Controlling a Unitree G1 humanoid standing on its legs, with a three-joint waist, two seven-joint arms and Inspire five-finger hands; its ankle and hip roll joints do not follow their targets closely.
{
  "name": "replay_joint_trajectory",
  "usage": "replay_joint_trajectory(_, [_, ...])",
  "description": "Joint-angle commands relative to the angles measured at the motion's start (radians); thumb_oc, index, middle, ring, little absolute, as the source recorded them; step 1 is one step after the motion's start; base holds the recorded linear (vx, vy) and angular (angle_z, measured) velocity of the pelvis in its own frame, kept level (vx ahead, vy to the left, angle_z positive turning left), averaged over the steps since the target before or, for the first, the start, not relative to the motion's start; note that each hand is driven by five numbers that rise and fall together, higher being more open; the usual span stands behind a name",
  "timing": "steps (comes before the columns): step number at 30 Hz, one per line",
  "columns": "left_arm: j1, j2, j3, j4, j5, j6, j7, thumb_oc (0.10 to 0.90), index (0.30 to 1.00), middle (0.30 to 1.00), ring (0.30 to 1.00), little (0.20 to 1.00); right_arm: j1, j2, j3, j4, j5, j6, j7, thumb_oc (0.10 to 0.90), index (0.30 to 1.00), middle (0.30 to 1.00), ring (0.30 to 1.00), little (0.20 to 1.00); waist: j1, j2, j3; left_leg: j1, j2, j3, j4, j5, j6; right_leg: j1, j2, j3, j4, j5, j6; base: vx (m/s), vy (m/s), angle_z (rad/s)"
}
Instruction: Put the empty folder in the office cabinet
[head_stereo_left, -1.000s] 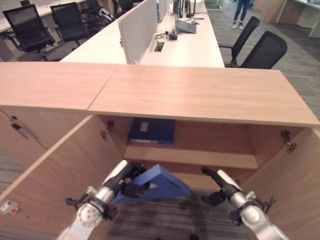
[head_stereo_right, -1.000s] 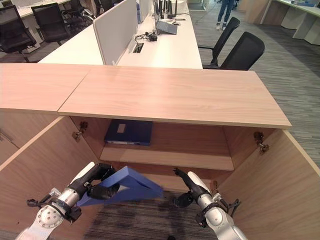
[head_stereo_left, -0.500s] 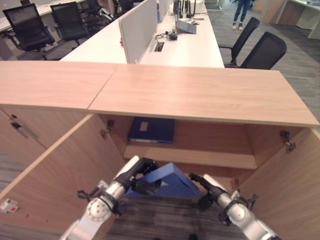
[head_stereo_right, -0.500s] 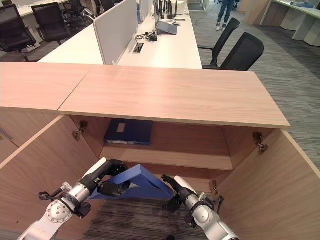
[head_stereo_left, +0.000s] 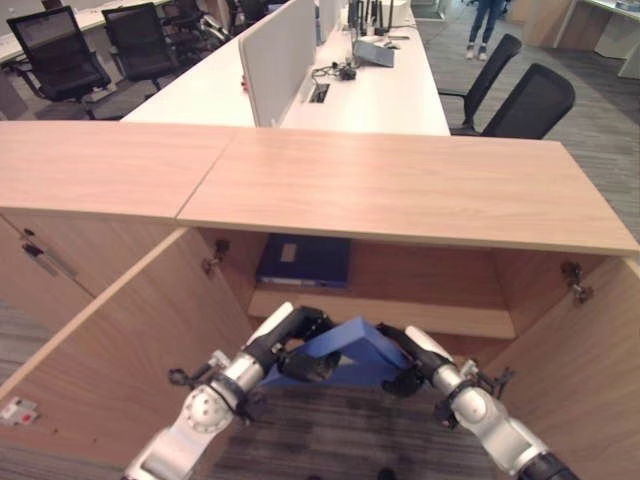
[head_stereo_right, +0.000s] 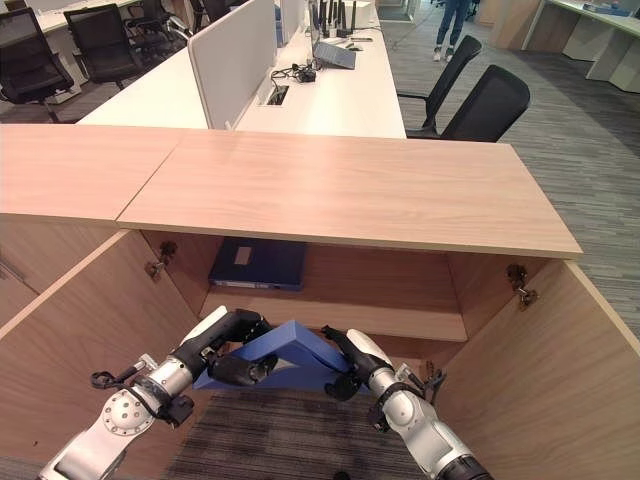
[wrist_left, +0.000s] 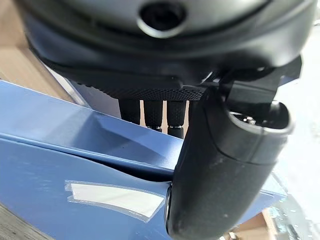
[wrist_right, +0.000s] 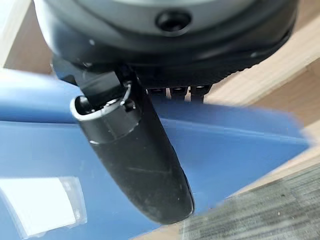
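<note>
Both robot hands meet at a blue folder held low in front of an open wooden cabinet. From the robot's left side, the left hand grips the folder's left end: its thumb presses on the folder's outer face, just beside a pale label, while its fingers curl over the folder's upper edge onto the far side. From the robot's right side, the right hand is still open at the folder's right end, with the thumb lying across the blue cover and the fingers reaching over the edge beyond it. Between the two hands the folder stands closed and tilted, with a corner uppermost, just in front of the cabinet's opening and below the level of the inner shelf.

Beyond the hands, on that shelf, a second, darker blue folder lies flat at the left of the compartment. To the left of the left hand a cabinet door stands swung open, and to the right of the right hand another door stands open too. Far past the cabinet's top are white desks, black office chairs and a person's legs.
</note>
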Motion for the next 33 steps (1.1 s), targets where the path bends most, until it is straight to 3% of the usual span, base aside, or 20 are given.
replay_joint_trajectory(1, [-0.187, -0.032, -0.029, -0.133, -0.171, -0.126, 0.019, 0.4, 0.3, 0.3, 0.3, 0.3, -0.14, 0.021, 0.033, -0.043, 0.028, -0.086, -0.041, 0.8, 0.9, 0.9, 0.9, 0.9, 0.004, -0.006, -0.046, 0.007, -0.029, -0.055, -0.004, -0.098, 0.001, 0.054, 0.008, -0.06, 0.008, -0.095, 0.041, 0.0, 0.0, 0.0])
replay_joint_trajectory(9, [-0.239, -0.06, -0.055, -0.171, -0.277, -0.134, 0.029, 0.4, 0.3, 0.3, 0.3, 0.3, -0.144, 0.073, 0.1, 0.05, 0.064, -0.08, -0.015, 0.8, 0.9, 0.9, 0.9, 0.9, 0.006, -0.009, -0.045, 0.009, -0.029, -0.058, -0.004, -0.098, 0.0, 0.057, 0.009, -0.064, 0.008, -0.096, 0.042, 0.0, 0.0, 0.0])
replay_joint_trajectory(11, [-0.247, -0.062, -0.053, -0.184, -0.308, -0.143, 0.031, 0.4, 0.3, 0.3, 0.3, 0.3, -0.148, 0.088, 0.111, 0.075, 0.081, -0.08, -0.008, 0.563, 0.545, 0.545, 0.545, 0.545, 0.008, -0.009, -0.045, 0.01, -0.029, -0.058, -0.004, -0.097, 0.0, 0.058, 0.009, -0.064, 0.008, -0.096, 0.041, 0.0, 0.0, 0.0])
replay_joint_trajectory(12, [-0.248, -0.062, -0.051, -0.192, -0.323, -0.144, 0.03, 0.4, 0.3, 0.3, 0.3, 0.3, -0.151, 0.093, 0.115, 0.089, 0.093, -0.08, -0.005, 0.4, 0.3, 0.3, 0.3, 0.3, 0.009, -0.01, -0.045, 0.01, -0.029, -0.059, -0.004, -0.097, 0.0, 0.058, 0.009, -0.064, 0.008, -0.096, 0.041, 0.0, 0.0, 0.0])
replay_joint_trajectory(28, [-0.223, -0.03, -0.036, -0.212, -0.398, -0.132, -0.016, 0.4, 0.3, 0.3, 0.3, 0.3, -0.063, 0.126, 0.131, 0.149, 0.342, -0.058, 0.127, 0.4, 0.3, 0.3, 0.3, 0.3, 0.013, -0.015, -0.043, 0.012, -0.03, -0.058, -0.004, -0.1, -0.006, 0.059, 0.009, -0.068, 0.008, -0.098, 0.042, 0.0, 0.0, 0.0])
replay_joint_trajectory(32, [-0.209, -0.028, -0.032, -0.207, -0.402, -0.126, -0.022, 0.4, 0.3, 0.3, 0.3, 0.3, -0.053, 0.119, 0.124, 0.147, 0.353, -0.054, 0.13, 0.4, 0.3, 0.3, 0.3, 0.3, 0.012, -0.015, -0.043, 0.01, -0.03, -0.057, -0.004, -0.1, -0.007, 0.058, 0.008, -0.069, 0.008, -0.098, 0.043, 0.0, 0.0, 0.0])
replay_joint_trajectory(33, [-0.192, -0.025, -0.027, -0.195, -0.405, -0.121, -0.03, 0.417, 0.326, 0.326, 0.326, 0.326, -0.036, 0.111, 0.112, 0.146, 0.369, -0.05, 0.136, 0.4, 0.3, 0.3, 0.3, 0.3, 0.01, -0.016, -0.042, 0.01, -0.03, -0.055, -0.004, -0.099, -0.008, 0.059, 0.009, -0.07, 0.008, -0.098, 0.042, 0.0, 0.0, 0.0])
